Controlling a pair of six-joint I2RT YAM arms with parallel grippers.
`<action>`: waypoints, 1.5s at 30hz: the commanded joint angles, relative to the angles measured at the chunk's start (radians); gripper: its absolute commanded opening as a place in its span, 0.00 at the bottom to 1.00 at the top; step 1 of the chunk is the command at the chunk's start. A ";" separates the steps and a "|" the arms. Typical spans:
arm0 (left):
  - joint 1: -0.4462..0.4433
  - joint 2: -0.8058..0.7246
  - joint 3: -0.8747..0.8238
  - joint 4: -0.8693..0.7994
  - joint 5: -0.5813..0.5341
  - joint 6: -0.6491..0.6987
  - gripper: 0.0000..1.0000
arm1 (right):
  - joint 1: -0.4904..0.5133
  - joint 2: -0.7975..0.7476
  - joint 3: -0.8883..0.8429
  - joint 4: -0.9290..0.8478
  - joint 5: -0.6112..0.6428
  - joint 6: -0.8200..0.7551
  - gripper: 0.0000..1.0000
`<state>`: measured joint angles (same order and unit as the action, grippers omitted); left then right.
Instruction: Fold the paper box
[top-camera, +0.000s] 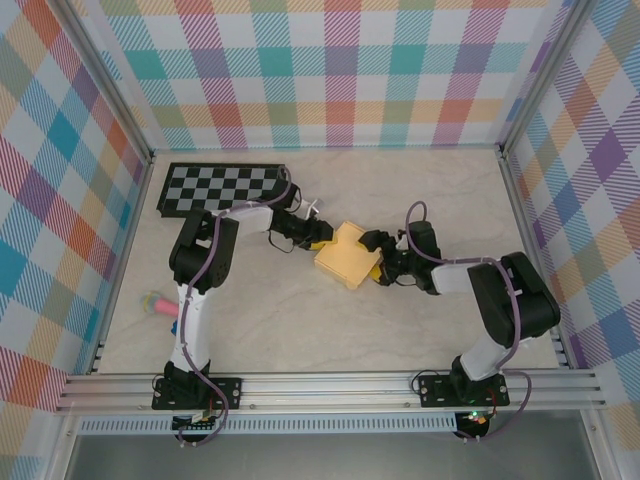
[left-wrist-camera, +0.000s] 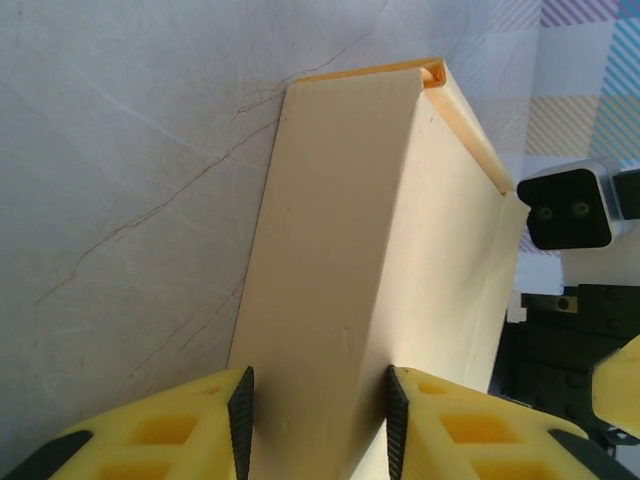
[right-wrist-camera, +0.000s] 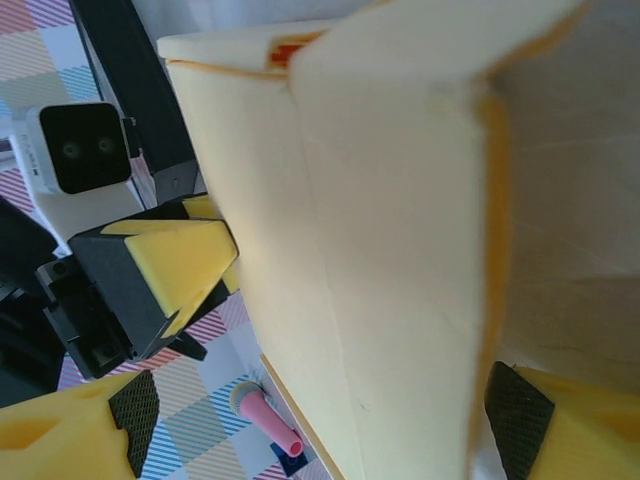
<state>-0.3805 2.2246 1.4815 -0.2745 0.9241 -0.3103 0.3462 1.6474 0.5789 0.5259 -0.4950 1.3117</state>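
Observation:
The paper box (top-camera: 348, 255), a small flat box of yellow-orange card, sits mid-table between both arms. My left gripper (top-camera: 318, 237) holds its left end. In the left wrist view the box (left-wrist-camera: 360, 250) runs away from me, and the left gripper (left-wrist-camera: 320, 420) has a ribbed pad pressed against each side of its narrow wall. My right gripper (top-camera: 380, 262) is at the box's right end. In the right wrist view the right gripper (right-wrist-camera: 325, 430) straddles the box (right-wrist-camera: 380, 230) with its jaws open: one pad stands well off the card, the other sits close beside its edge.
A black-and-grey checkerboard (top-camera: 225, 188) lies at the back left. A pink cylinder (top-camera: 160, 302) rests near the left wall, also seen under the box (right-wrist-camera: 265, 415). Plaid walls enclose the table on three sides; a metal rail runs along the front.

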 joint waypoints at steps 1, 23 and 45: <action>0.020 0.053 -0.054 -0.012 -0.027 -0.045 0.35 | -0.009 0.054 0.036 0.134 -0.054 -0.030 0.87; 0.040 0.070 -0.076 0.100 0.012 -0.120 0.34 | -0.003 0.148 0.143 0.405 -0.166 0.166 0.89; 0.067 0.148 0.052 0.031 0.018 -0.100 0.52 | 0.015 0.127 0.385 0.055 -0.216 0.006 0.87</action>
<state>-0.3084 2.2829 1.5372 -0.2123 1.0069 -0.4343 0.3504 1.7325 0.9237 0.6384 -0.6895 1.3731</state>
